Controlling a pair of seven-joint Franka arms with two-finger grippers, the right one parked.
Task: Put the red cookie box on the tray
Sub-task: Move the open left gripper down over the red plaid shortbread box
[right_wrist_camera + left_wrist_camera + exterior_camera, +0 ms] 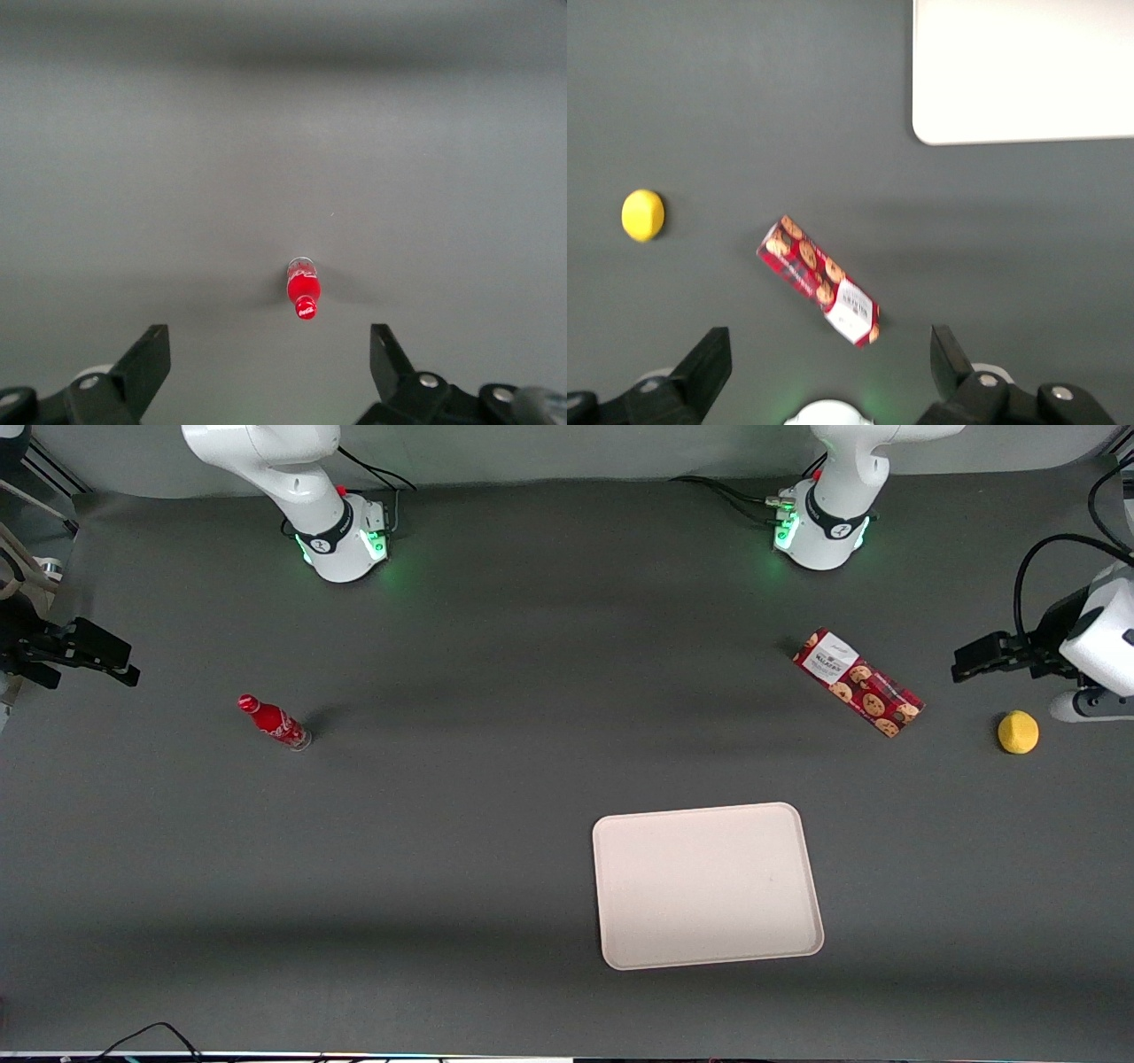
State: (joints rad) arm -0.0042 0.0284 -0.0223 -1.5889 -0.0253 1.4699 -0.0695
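Red cookie box (858, 683) diagonal, tool (974, 662) beside.

Counter (496, 850): dark grey, matt, looks like a cloth or felt cover, smooth w/ faint shading bands across the frame. Tray (620, 948), lower centre of the front frame: cream, matt plastic by the look, smooth, slight speckle. Red cookie box (858, 683), upper right: printed card or paper, tartan w/ a white label, mild sheen. Small bottle (273, 723), left of centre: glossy red, clear-looking base; glass or plastic, can't tell. Yellow ball-like thing (1018, 732), right edge: matt, looks soft, maybe foam. Pincer (966, 664), right edge: black matt plastic fingers, spread apart; white glossy arm shell next to it.
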